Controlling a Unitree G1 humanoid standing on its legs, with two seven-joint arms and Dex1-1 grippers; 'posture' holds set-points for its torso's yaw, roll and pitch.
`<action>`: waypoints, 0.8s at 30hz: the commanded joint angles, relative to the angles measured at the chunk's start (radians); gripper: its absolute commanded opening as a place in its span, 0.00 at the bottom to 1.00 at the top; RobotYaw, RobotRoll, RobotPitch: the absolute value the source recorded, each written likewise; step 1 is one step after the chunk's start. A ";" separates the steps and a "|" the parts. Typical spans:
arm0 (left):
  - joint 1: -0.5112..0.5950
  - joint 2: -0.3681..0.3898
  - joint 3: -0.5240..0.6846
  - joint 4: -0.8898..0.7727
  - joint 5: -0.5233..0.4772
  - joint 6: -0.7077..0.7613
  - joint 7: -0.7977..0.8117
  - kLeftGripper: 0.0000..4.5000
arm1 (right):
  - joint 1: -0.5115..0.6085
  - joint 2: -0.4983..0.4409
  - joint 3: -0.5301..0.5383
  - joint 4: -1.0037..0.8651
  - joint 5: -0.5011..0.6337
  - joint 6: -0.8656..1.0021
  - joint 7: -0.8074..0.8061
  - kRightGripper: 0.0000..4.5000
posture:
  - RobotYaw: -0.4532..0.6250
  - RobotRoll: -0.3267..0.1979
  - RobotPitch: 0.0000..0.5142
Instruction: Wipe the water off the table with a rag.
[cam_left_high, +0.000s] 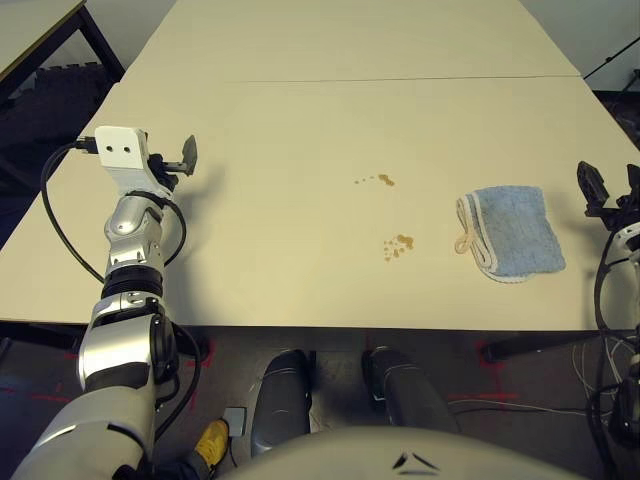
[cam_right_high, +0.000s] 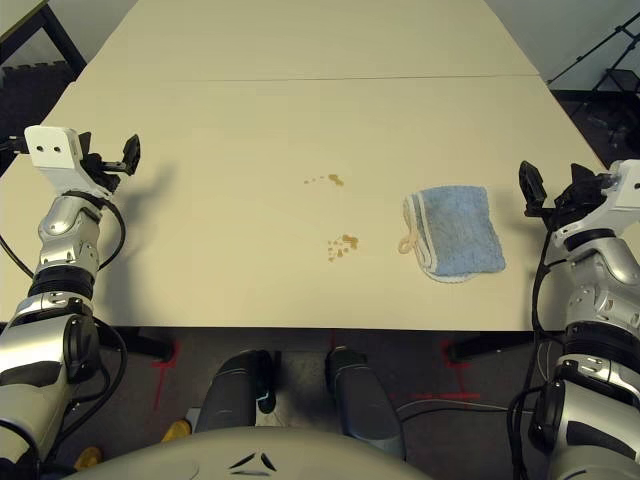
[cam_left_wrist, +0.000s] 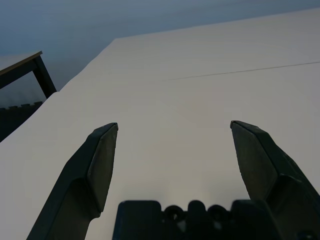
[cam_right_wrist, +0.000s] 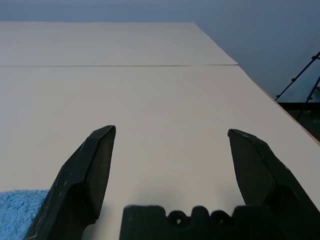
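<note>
The light-blue rag (cam_left_high: 512, 232) lies folded on the pale beige table (cam_left_high: 300, 130), right of centre, with its white loop toward the middle. Two small clusters of amber water drops sit left of it, one cluster (cam_left_high: 397, 245) nearer me and one cluster (cam_left_high: 378, 180) farther. My right gripper (cam_right_high: 555, 192) hovers open at the table's right edge, just right of the rag; a corner of the rag (cam_right_wrist: 20, 212) shows in the right wrist view. My left gripper (cam_left_high: 180, 158) is open over the table's left side, far from the rag, with nothing between its fingers (cam_left_wrist: 100, 160).
A thin seam line (cam_left_high: 400, 80) crosses the table at the back. A separate beige tabletop with a black frame (cam_left_high: 40, 30) stands at the far left. Dark stand legs (cam_right_high: 600, 50) and cables are off the table's right edge.
</note>
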 joint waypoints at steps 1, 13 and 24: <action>0.019 -0.001 0.003 -0.025 0.002 0.007 0.005 1.00 | -0.005 -0.003 -0.004 0.005 0.001 0.004 0.006 0.99 | 0.25 0.62 0.30; 0.017 -0.026 -0.014 -0.082 -0.014 0.039 -0.052 1.00 | -0.064 -0.062 -0.007 0.092 -0.012 0.000 0.030 0.99 | 0.26 0.62 0.34; 0.177 0.017 -0.106 -0.401 -0.190 0.281 -0.626 1.00 | -0.108 -0.058 0.022 0.099 -0.029 0.022 0.053 0.99 | 0.25 0.62 0.28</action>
